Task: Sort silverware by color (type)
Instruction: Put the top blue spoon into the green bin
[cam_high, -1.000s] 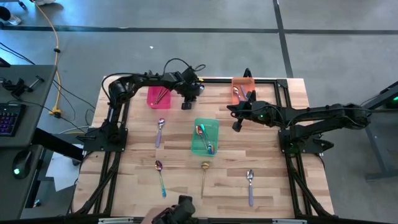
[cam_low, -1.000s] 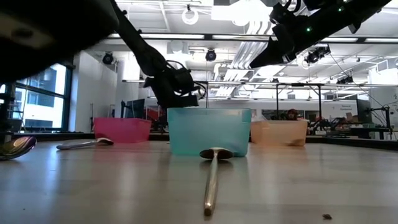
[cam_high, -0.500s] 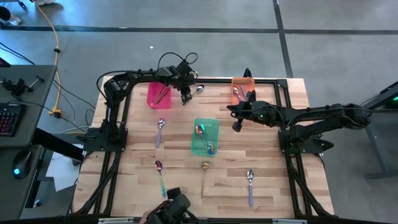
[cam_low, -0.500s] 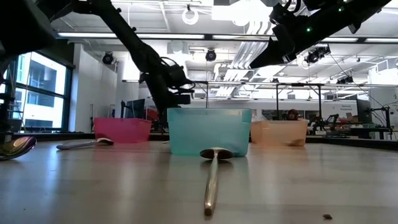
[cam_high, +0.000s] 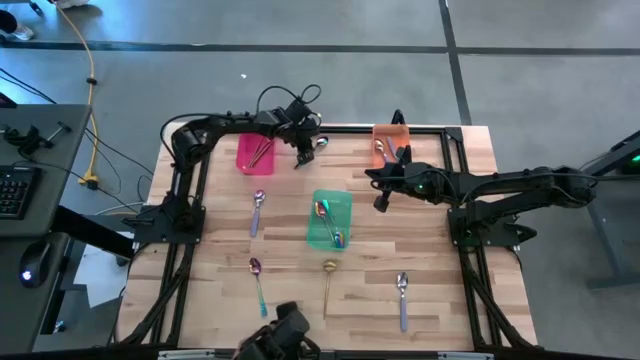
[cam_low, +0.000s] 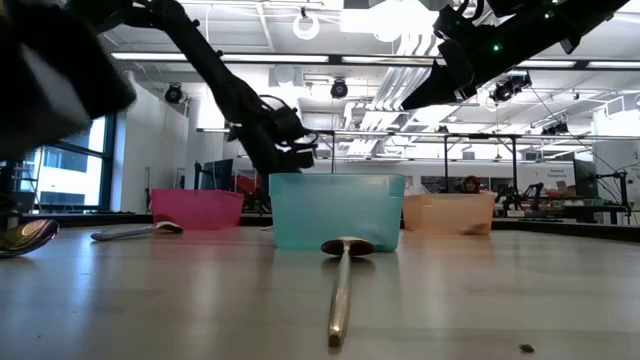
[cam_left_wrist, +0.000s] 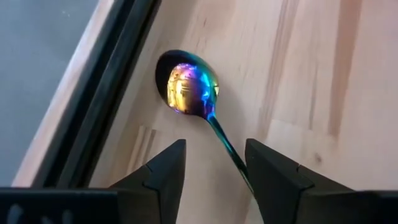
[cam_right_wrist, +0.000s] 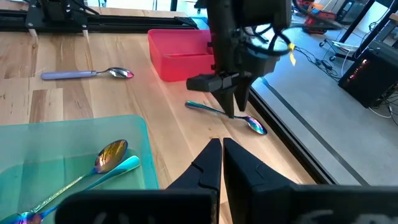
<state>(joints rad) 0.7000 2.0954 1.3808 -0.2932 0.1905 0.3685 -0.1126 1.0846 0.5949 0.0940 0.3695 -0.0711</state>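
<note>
A: We are reading the table from the left. The pink bin is sitting at the far edge with gold spoons leaning inside. Just right of it, the left gripper is hanging low over an iridescent spoon lying on the wood beside the table's black frame.

B: We are seeing its fingers parted to either side of the handle (no contact visible), so spread and holding nothing. The right wrist view is showing that same spoon flat on the boards under the left gripper.

A: Nearer us, a purple-handled spoon and a teal-handled spoon are lying loose. In the middle, the green bin is holding iridescent spoons; a gold spoon is lying just in front of it.

B: Moving right, the right gripper is hovering between the green bin and the orange bin, fingers pressed together, empty. Another purple-handled spoon is lying at the near right.
</note>
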